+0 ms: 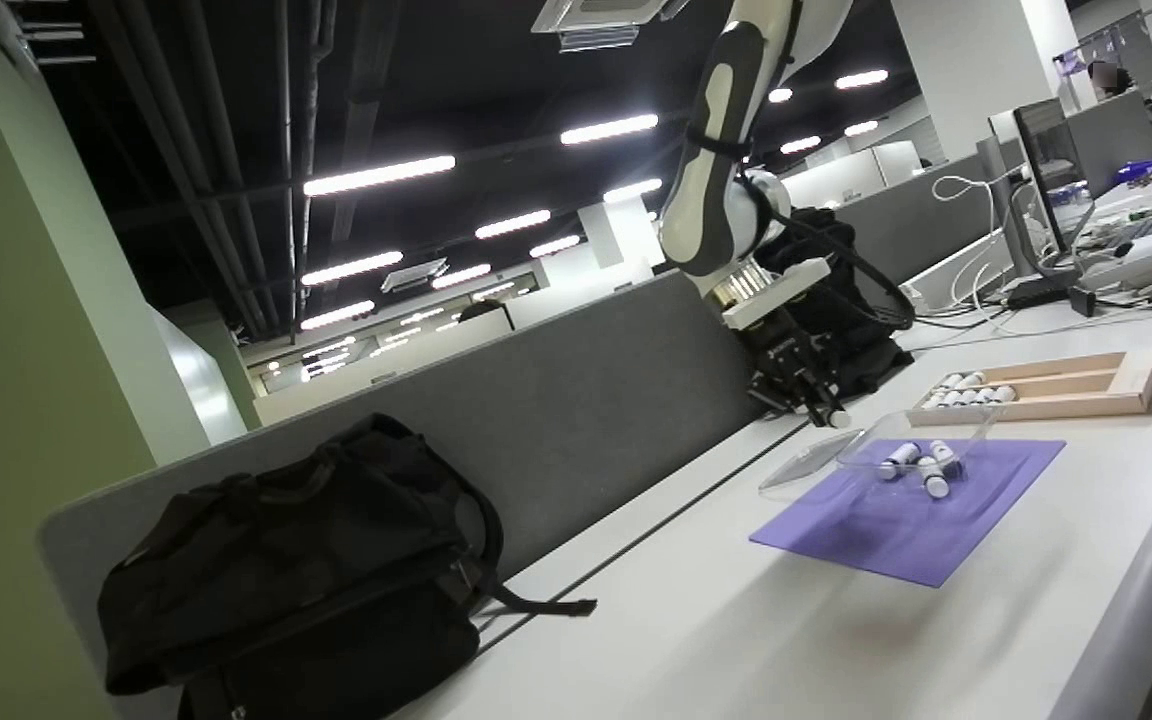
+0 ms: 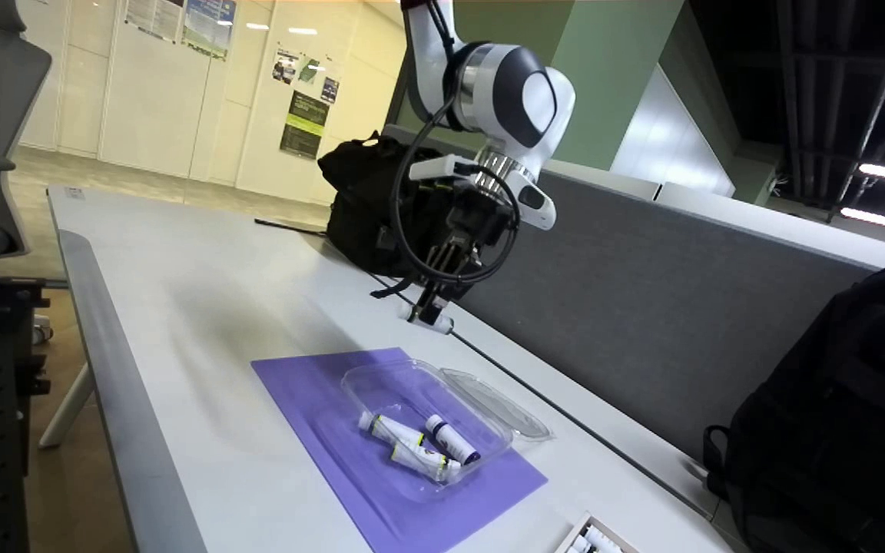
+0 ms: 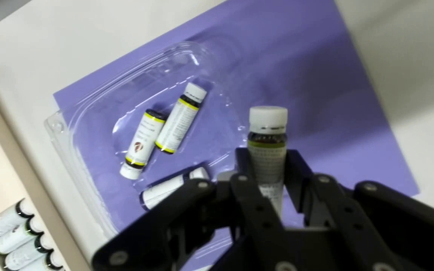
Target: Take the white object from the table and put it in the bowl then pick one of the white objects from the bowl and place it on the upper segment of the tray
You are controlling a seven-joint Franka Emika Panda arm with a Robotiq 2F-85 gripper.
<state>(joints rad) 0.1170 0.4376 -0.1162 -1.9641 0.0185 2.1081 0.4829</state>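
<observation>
My gripper [image 3: 268,160] is shut on a white bottle [image 3: 268,122] with a white cap. In both exterior views this gripper [image 1: 820,405] [image 2: 429,303] holds the bottle [image 1: 839,420] [image 2: 442,325] above the table, beside the bowl. The bowl is a clear plastic container [image 2: 505,445] on the purple mat; its wall also shows in the wrist view [image 3: 77,165]. Three white bottles [image 1: 901,459] [image 2: 452,438] [image 3: 178,122] lie in it. The light-wood tray [image 1: 1086,407] holds several white bottles [image 1: 981,396] at one end. The tray's edge shows in the wrist view [image 3: 32,182].
A purple mat [image 1: 911,560] [image 2: 312,392] lies under the bowl. A clear lid-like piece [image 1: 806,462] [image 2: 492,403] lies beside the bowl. A grey partition [image 1: 626,380] stands along the table's back. Black backpacks [image 1: 296,570] [image 2: 850,415] and a monitor [image 1: 1051,165] with cables stand around.
</observation>
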